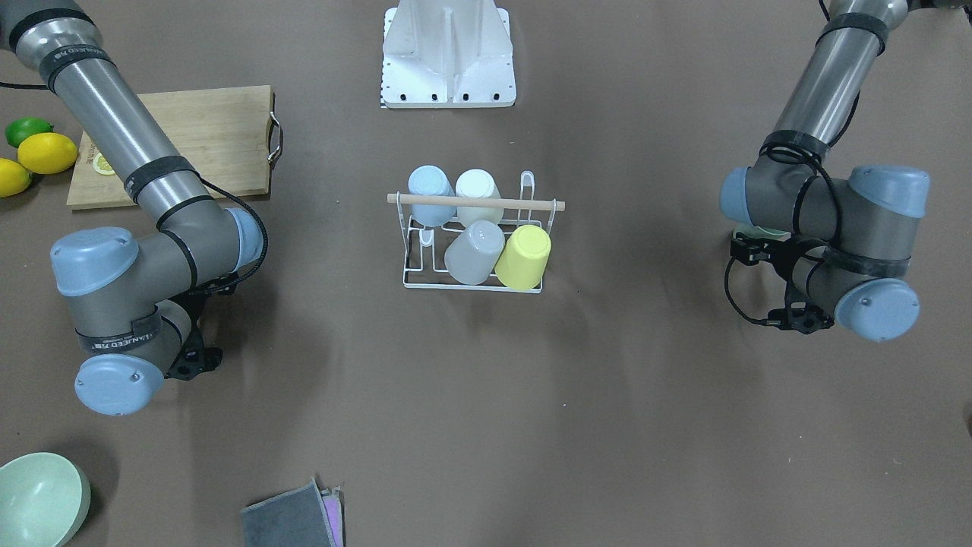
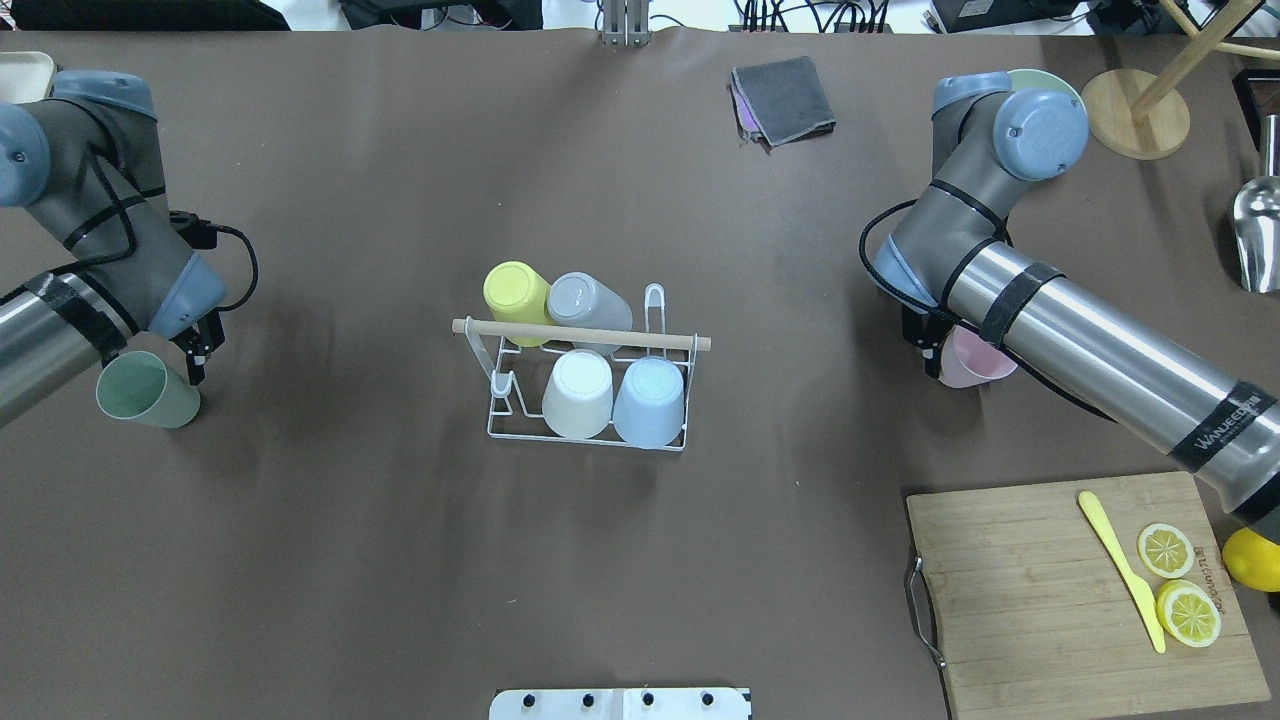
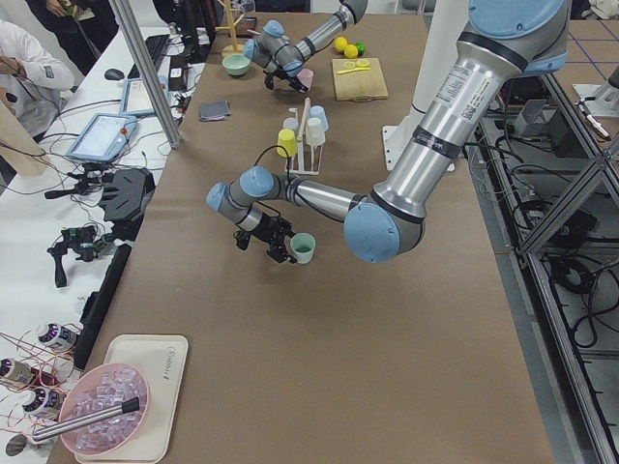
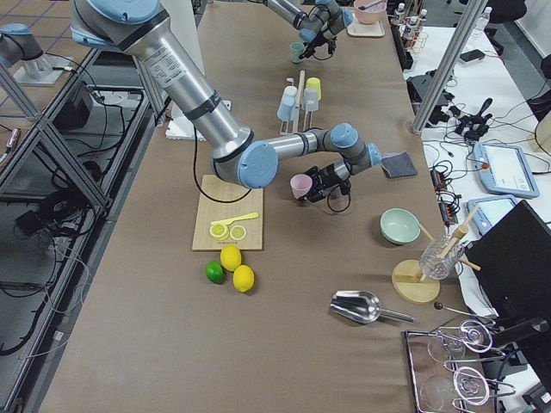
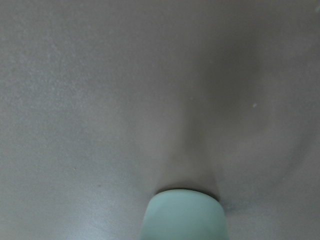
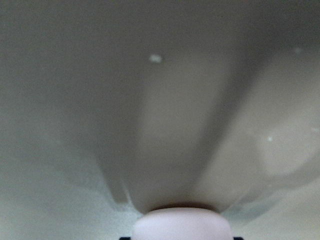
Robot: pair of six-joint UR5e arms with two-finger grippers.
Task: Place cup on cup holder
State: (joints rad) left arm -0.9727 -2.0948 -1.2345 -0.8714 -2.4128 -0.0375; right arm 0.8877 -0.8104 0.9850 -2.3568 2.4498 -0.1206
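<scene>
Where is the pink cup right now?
In the overhead view the pink cup is at the right, with the right gripper closing on it, right of the cup holder and beyond the cutting board.

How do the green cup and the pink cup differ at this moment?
Colour: the green cup is pale green, the pink cup pale pink. Grip: the left gripper is open at the green cup, the right gripper is closing on the pink cup. Visibility: overhead, the green cup's open mouth shows, while the pink cup sits mostly hidden under the right arm. Shared: both are away from the cup holder, on opposite sides of it.
</scene>
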